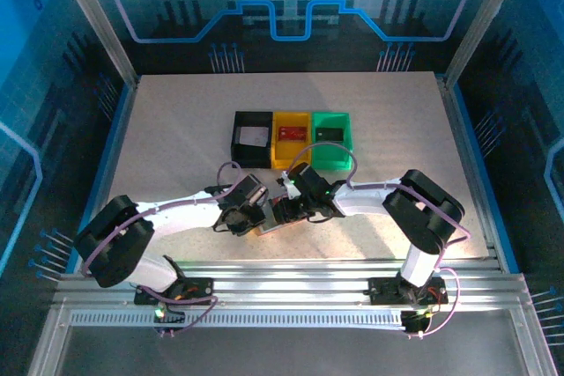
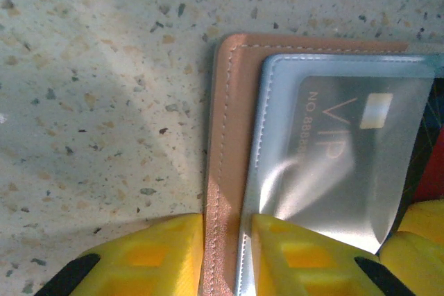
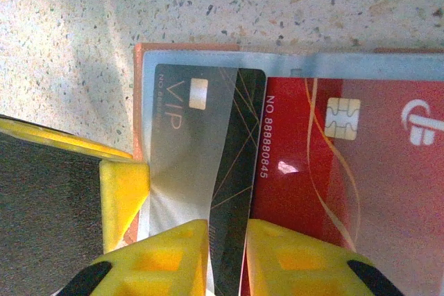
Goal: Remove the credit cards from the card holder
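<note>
- Two grippers meet at the wallet (image 2: 225, 123), which lies open & flat close to the table's (image 1: 176, 129) near edge, approx. midway along it.
- Left gripper (image 2: 227, 223): jaws pinched on the wallet's tan stitched edge, one each side. Prob. an anchor, so the wallet can't slide or lift when a card gets pulled.
- Right gripper (image 3: 227, 227): jaws close together on the bare strip of the black card (image 3: 232, 164), one each side; looks clamped. That strip is the only part clear of the cloudy sleeve (image 3: 177, 199). The rest of the card (VIP lettering, chip) sits under the plastic, so there's nowhere else to grab.
- Red card (image 3: 333, 185) is in the next pocket, right beside the black one. Edges touch or overlap, can't tell which. One finger of the right gripper is over it.
- Black bin (image 1: 251, 158), yellow bin (image 1: 291, 158) & green bin (image 1: 333, 160) stand in a row behind the wallet, toward table centre. Each has a small flat thing inside, card-like but too small to be sure. Likely drop-off spots, kept within short reach.
- Step in hand, as I read it: draw the black card out of the sleeve. At least 2 cards are in the wallet, so the task isn't finished.
- Risk: thin card, narrow grip. It could slip, or the sleeve could drag along w/ it, hence the hold-down on the opposite edge.
</note>
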Tool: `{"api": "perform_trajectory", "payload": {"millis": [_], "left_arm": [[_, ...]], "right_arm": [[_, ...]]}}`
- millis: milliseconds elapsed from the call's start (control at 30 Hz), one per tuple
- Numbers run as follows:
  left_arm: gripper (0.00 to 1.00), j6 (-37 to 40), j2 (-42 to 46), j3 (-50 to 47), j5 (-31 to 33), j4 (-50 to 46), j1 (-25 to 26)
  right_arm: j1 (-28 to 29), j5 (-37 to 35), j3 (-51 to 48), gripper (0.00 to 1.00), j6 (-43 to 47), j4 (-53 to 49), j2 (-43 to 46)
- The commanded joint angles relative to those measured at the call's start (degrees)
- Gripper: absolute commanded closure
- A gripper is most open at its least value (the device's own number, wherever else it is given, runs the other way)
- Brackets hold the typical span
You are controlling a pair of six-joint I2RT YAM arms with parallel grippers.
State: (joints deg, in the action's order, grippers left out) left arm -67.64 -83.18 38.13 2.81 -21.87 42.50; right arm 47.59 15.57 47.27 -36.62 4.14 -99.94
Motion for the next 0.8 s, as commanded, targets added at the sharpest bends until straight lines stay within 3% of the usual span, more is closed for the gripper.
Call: {"api": "perform_trajectory", "payload": {"millis": [0,167,767], "left_arm": [[0.75,-1.26,-2.43,-2.71,-0.74,1.73,0.84],[0.75,-1.18,-1.92,-2.79,-0.44,1.20,0.86],[0.75,-1.03,-1.22,-2.71,-0.12,0.57,0.84]], "right_arm": [[0.85,-0.69,-0.15,0.79,-0.06,-0.30,-0.49],[-0.78,-4.39,-0.63,0.79,0.22,-3.74,0.63],[-1.88,-3.45,-0.89,0.75,0.63,-4.44,5.48]]}}
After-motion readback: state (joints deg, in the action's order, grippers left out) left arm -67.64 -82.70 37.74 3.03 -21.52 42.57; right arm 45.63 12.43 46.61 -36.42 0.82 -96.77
